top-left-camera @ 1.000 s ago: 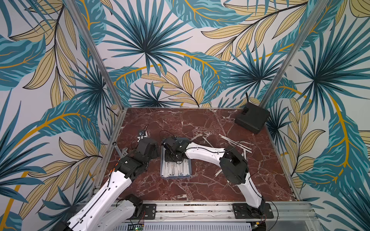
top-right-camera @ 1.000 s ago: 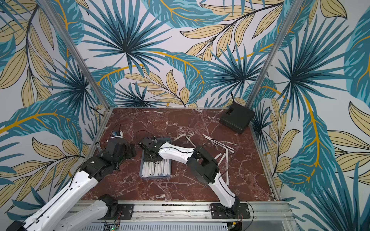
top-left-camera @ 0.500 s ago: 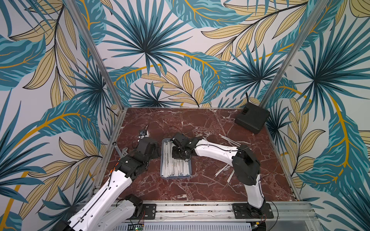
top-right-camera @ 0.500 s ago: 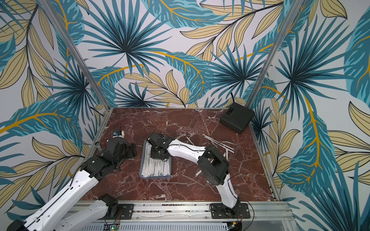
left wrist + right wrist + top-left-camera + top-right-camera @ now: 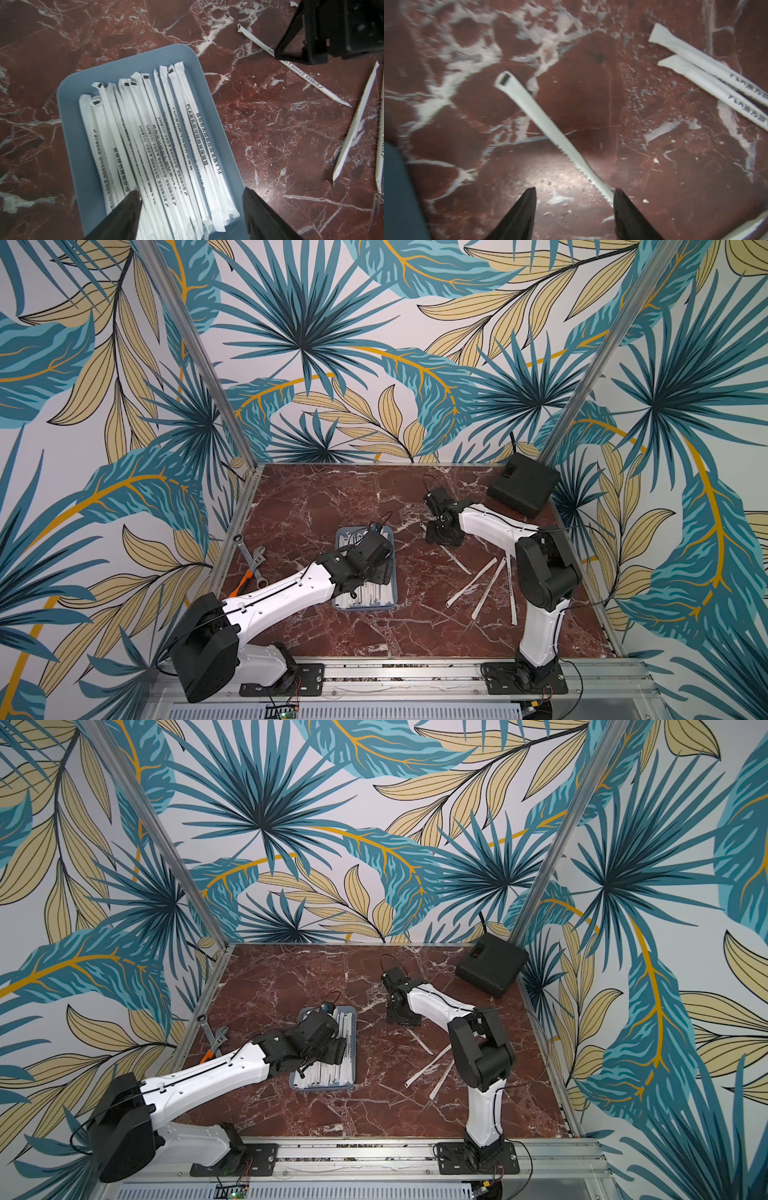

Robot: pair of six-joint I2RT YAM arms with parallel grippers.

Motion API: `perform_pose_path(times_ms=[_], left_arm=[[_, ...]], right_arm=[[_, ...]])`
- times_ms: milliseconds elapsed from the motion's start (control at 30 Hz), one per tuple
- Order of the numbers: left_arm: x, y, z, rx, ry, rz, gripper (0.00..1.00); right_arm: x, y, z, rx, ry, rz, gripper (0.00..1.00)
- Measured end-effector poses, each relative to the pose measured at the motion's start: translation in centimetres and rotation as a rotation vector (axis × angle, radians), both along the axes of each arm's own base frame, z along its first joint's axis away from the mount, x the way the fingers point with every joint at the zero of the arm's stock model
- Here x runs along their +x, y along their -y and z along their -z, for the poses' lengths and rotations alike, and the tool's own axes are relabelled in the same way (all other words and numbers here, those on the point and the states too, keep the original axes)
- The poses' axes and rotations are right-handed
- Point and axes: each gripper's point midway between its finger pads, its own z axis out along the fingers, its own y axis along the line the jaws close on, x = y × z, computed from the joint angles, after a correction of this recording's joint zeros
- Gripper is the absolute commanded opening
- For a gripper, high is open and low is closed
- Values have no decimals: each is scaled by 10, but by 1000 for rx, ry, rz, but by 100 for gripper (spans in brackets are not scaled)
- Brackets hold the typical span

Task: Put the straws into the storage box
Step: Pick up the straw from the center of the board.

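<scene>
Wrenches (image 5: 252, 560) at one table (image 5: 316, 497) edge — black box (image 5: 523, 484) in far corner.

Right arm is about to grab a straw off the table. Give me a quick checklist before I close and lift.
1. Right gripper open: ok.
2. Straw between its fingers: ok, but close to one finger, off centre.
3. Straw clear of other straws: ok, they lie apart.
4. Fingers low enough to pinch: cannot tell.
5. Tray free for the drop: not ok, left gripper hangs over it, open.
</scene>
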Motion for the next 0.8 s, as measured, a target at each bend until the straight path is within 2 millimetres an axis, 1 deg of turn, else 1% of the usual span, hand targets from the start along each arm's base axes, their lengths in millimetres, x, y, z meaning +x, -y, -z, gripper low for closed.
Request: perform_pose_path(times_ms=[67,167,233,267,367,467,567,667,733,800], left_arm=[[0,1,0,-6,-2,-3,82],[0,0,-3,-10,5,-9,82],[1,-2,-6,-9,18,-16,83],[2,-3,-7,-7,24,-21,83],[4,-10,-15,-8,50,-42,83],[8,-19,-28,-31,82,-70,83],[13,-38,-39,-58,112,-124,83],[14,-58,-44,-69,135,-173,83],[13,-72,-47,-69,150,-207,83],[13,-85,-52,-69,165,-241,83]], right_arm=[[-1,9,8,-19,-28,9,59],[-2,13,18,-24,-55,7,48],[-2,9,21,-6,-64,2,40],[-2,7,21,5,-66,-1,33],[-2,0,22,44,-65,0,20],[-3,-6,22,71,-55,2,12],[-10,-16,21,83,-51,-8,7],[-17,-30,17,91,-43,-36,6],[-21,-43,6,102,-19,-57,6],[-24,-58,-11,116,15,-81,6]])
